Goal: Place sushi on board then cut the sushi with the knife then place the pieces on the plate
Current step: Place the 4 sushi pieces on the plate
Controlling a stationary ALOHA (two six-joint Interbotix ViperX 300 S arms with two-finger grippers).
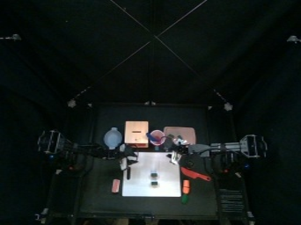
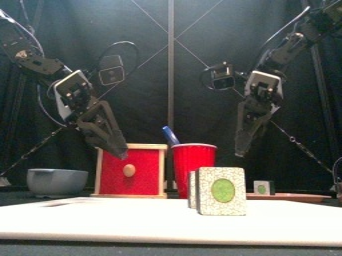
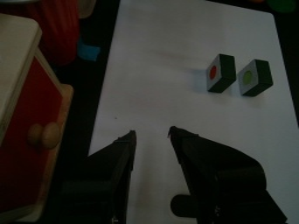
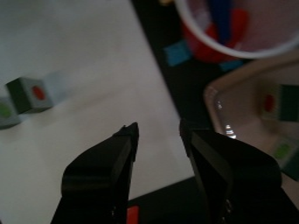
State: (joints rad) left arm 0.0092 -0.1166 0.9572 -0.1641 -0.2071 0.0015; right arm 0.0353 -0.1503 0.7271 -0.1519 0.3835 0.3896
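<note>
Two sushi pieces [image 2: 218,190] stand side by side on the white cutting board [image 2: 147,222], one with a red centre [image 3: 219,72] and one with a green centre [image 3: 256,75]. My left gripper [image 3: 152,133] hovers open over the board's left part, near the wooden box [image 3: 26,105]. My right gripper [image 4: 159,129] hangs open above the board's right edge, holding nothing. Beyond it the red cup [image 4: 239,35] holds a blue knife [image 4: 219,19]. The pink tray [image 4: 239,109] carries sushi pieces [image 4: 275,100]. A red knife [image 1: 195,174] lies right of the board.
A blue-grey bowl [image 2: 56,180] sits at the back left beside the box with the red drawer front [image 2: 131,170]. A pink toy [image 1: 115,185] lies left of the board, and another toy [image 1: 186,187] lies to its right near the front.
</note>
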